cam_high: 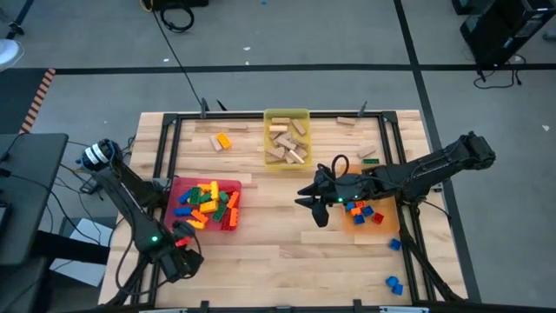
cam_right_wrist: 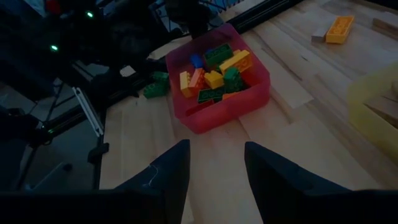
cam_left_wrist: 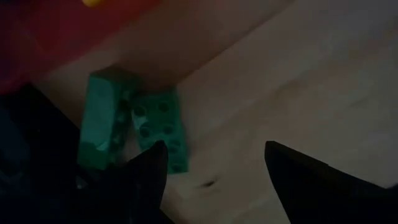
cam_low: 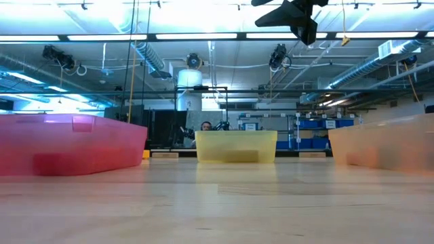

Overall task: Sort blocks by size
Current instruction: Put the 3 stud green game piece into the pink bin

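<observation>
Table (cam_high: 287, 235) is pale wood planks with a smooth finish. Bins are translucent plastic, the red one (cam_right_wrist: 249, 99) kinda glossy. Studded bricks (cam_right_wrist: 214, 78) are shiny plastic; tan blocks (cam_high: 287, 143) plain matt wood.

Red, yellow and orange bins (cam_high: 233, 186) (cam_high: 299, 114) (cam_high: 389, 217) are seen on pale wood — green, blue, yellow, orange bricks (cam_high: 207, 202) and tan blocks (cam_high: 287, 143) inside.

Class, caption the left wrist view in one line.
Open left gripper beside two green bricks lying outside the red tray.
</observation>
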`<action>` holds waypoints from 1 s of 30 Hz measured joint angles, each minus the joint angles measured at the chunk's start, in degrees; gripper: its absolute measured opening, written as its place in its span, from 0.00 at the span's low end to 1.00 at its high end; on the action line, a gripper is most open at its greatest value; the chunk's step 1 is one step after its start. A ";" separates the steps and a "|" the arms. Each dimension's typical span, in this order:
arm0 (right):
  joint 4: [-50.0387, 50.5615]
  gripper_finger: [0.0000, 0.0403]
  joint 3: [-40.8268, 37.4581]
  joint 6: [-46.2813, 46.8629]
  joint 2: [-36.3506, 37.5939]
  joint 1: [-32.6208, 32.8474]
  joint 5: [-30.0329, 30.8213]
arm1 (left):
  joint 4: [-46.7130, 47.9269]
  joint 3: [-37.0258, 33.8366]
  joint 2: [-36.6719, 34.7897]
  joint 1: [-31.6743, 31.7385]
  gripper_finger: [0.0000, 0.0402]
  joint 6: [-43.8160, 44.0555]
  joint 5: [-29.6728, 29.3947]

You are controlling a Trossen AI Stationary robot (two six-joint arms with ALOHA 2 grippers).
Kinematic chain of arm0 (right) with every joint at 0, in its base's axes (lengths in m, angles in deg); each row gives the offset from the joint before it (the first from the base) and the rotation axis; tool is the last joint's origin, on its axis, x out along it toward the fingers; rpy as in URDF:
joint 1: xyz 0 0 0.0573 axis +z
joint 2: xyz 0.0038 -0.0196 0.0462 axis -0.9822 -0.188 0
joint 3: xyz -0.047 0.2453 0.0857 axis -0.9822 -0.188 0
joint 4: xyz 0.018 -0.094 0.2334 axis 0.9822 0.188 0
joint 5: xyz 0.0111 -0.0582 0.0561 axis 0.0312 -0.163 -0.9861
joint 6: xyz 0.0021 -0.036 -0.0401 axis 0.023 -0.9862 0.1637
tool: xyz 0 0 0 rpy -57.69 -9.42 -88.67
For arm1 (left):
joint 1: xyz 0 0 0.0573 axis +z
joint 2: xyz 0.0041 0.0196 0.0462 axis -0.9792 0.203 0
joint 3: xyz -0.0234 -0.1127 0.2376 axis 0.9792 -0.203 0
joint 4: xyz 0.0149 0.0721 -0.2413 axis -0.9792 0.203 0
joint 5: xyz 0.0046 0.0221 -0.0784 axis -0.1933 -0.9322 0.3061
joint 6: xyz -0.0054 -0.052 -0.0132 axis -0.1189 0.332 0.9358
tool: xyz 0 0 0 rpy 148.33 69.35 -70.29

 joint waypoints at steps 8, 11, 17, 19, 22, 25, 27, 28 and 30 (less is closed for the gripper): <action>0.07 0.41 0.00 0.02 0.00 0.00 0.20 | -3.76 -7.11 -0.01 -3.02 0.68 7.40 3.78; 0.30 0.41 0.00 0.02 0.00 0.00 0.21 | -8.81 -9.55 -0.02 -3.78 0.68 8.68 4.35; 0.92 0.41 0.00 0.02 -0.02 0.00 0.40 | -17.88 -14.86 -0.31 -4.73 0.68 11.66 4.20; 0.94 0.41 0.00 0.02 -0.02 0.00 0.42 | -17.88 -15.06 -0.26 -4.69 0.68 11.53 4.18; 1.04 0.41 0.00 0.02 -0.02 0.00 0.86 | -17.01 -15.06 -0.22 -4.33 0.68 11.97 4.06; 1.21 0.41 0.00 0.02 -0.02 -0.01 1.31 | -17.69 -15.13 -0.17 -4.26 0.66 11.84 4.05; 1.23 0.41 0.00 0.00 -0.02 -0.13 1.32 | -18.59 -15.27 -0.17 -4.01 0.65 11.41 4.17; 1.22 0.41 0.00 -0.17 -0.02 -0.13 1.33 | -18.93 -15.35 -0.17 -3.97 0.64 11.45 4.24; 1.22 0.41 0.00 -0.62 -0.02 -0.13 1.39 | -18.78 -15.10 -0.15 -3.97 0.62 11.53 4.00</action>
